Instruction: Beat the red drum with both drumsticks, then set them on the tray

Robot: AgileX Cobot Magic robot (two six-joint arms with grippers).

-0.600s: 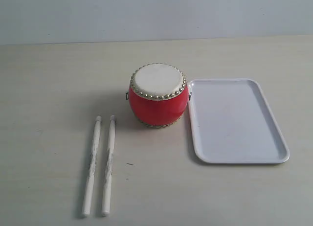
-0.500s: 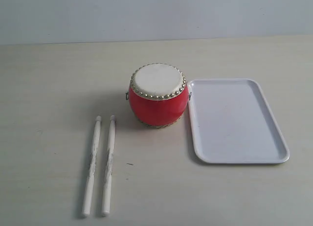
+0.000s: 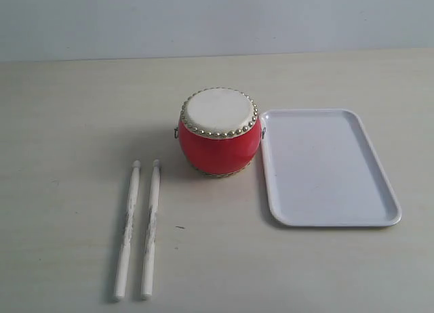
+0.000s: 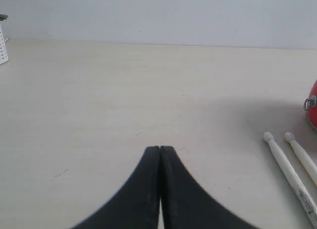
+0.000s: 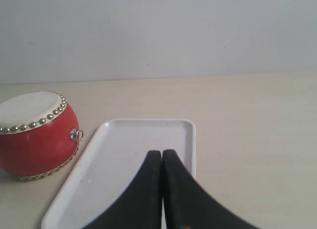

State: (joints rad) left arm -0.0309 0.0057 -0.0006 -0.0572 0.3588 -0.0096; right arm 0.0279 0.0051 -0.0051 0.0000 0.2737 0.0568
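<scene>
On the pale tabletop stood one red drum, upright, its cream skin facing up and ringed by a single row of brass studs. Two small metal rings showed on its body in the exterior view, one on each side. One white tray lay flat just beside the drum on the right of that view, its near corner close to the drum's side; whether the two touched could not be told. The tray carried nothing.

Two drumsticks lay on the tabletop in front of the drum and to its left, apart from it and outside the tray. The left stick and the right stick lay side by side, nearly parallel with a narrow gap between them, and their rounded tips pointed toward the far side of the tabletop.

Neither arm appeared in the exterior view. In the left wrist view, the two left fingers were pressed together with nothing between them, above bare tabletop, well apart from both sticks and from the edge of the drum. In the right wrist view, the two right fingers were likewise clenched on nothing and showed against the tray, with the drum off to one side.
</scene>
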